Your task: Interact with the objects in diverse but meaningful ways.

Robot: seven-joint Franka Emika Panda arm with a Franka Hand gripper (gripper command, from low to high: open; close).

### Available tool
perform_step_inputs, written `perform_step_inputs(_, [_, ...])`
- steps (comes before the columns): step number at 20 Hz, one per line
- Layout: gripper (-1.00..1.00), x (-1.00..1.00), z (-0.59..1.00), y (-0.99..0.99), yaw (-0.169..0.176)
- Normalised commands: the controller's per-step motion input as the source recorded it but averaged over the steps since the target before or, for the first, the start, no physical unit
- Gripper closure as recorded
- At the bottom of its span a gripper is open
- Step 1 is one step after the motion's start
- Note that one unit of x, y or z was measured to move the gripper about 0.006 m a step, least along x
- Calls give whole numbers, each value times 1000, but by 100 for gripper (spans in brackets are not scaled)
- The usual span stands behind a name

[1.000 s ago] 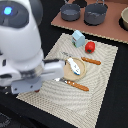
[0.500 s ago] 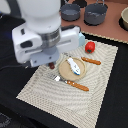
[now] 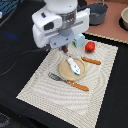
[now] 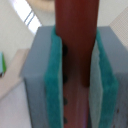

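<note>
The dark brown sausage-like stick (image 4: 75, 55) is held in the claw (image 3: 65, 49): in the wrist view it stands between the two green pads (image 4: 52, 85), which press on it from both sides. In the exterior view only its lower end shows under the claw, above the upper left edge of the round plate (image 3: 62, 70).

The step in hand seems to be carrying the stick. The next move probably calls for choosing a free place, lowering gently, and only then opening the pads.

The fish-like piece (image 3: 73, 65) lies on the plate at the frame centre. The red ball (image 3: 90, 47) and the light blue block (image 3: 79, 40) are in the upper middle, near each other. The fork (image 3: 68, 82) lies below the plate, the knife (image 3: 91, 61) at its right.

The arm stands in the upper part of the frame, its wrist pointing down to the woven mat (image 3: 45, 90).
</note>
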Motion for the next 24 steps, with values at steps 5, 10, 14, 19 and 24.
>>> perform_step_inputs(5, [100,-322,-135,862,34])
perform_step_inputs(10, [100,-291,-141,644,-4])
perform_step_inputs(14, [100,22,-209,16,-17])
perform_step_inputs(19, [100,20,-244,-520,-45])
perform_step_inputs(24, [100,-13,-159,-632,-94])
